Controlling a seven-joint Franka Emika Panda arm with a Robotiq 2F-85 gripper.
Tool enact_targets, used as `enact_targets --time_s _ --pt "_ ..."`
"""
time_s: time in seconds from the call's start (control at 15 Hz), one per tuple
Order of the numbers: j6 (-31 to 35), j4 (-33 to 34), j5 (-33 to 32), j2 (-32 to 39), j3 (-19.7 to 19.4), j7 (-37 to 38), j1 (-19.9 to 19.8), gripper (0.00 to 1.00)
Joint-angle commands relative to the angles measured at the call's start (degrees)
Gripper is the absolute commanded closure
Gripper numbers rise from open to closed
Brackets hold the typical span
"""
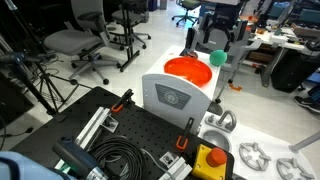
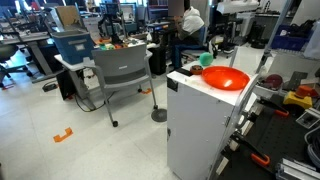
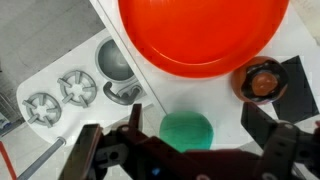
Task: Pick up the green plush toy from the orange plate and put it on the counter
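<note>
White plastic at the largest scale: play-kitchen cabinet (image 2: 195,125), tall and boxy in an exterior view, with its flat counter (image 3: 222,100) spread directly beneath the gripper (image 3: 183,138) in the wrist view. Grey office chair (image 2: 120,72) on the open floor, well away from the tool.

Next in size, orange plate (image 3: 205,30): round, raised rim, bare inside, lying on the counter just ahead of the fingertips and filling the top of the wrist view. Same orange plate (image 1: 188,72) on top of the cabinet in both exterior views, just beside the tool.

Gripper itself dark, reaching in from the bottom edge of the wrist view. Jaws spread wide apart, clamped on nothing, one finger (image 3: 92,150) far out to each side with white counter showing between.

Moulded sink (image 3: 115,62) out past the finger at the view's left edge, with a grey tap (image 3: 125,95) on its near side. Further out on that same side, two spoked burner grates (image 3: 60,97) side by side.

Green plush toy (image 3: 186,130): small, round, teal-green, off the plate and on the white counter, centred between the open jaws and touching neither. Just outside the plate's rim, on the gripper's side of it. In both exterior views, green plush toy (image 1: 217,58) right at the plate's edge under the tool.

Smallest, a brown-orange disc (image 3: 265,80) on a dark patch, ahead of the finger on the other side, beside the plate.
</note>
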Motion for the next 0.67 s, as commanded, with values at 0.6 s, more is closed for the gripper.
enact_targets --time_s 0.6 --pt "-0.12 0.10 0.03 0.01 -0.05 -0.04 0.03 0.00"
